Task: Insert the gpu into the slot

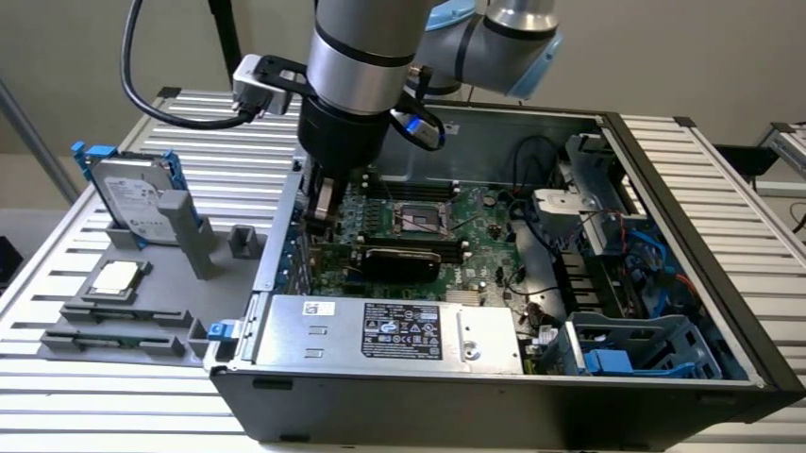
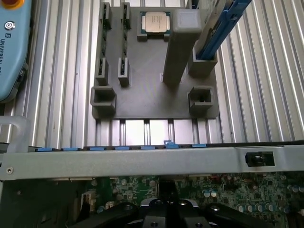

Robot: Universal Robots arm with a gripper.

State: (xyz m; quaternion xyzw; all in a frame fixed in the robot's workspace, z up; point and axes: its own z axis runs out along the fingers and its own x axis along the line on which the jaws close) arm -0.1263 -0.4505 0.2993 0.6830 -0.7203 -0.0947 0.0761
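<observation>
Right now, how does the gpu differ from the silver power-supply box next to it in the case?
The gpu is a thin, matte black card; the power-supply box is bulky, bare silver metal with a black label. The gpu lies on the green motherboard, mid-case; the box fills the case's near edge. Both lie inside the open case.

Plain beige wall [image 1: 655,57] behind. Ribbed aluminium table [image 1: 113,396] spans scene, slats running crosswise. Second slatted surface [image 1: 787,142] at exterior view's right edge. Even, diffuse light.
</observation>
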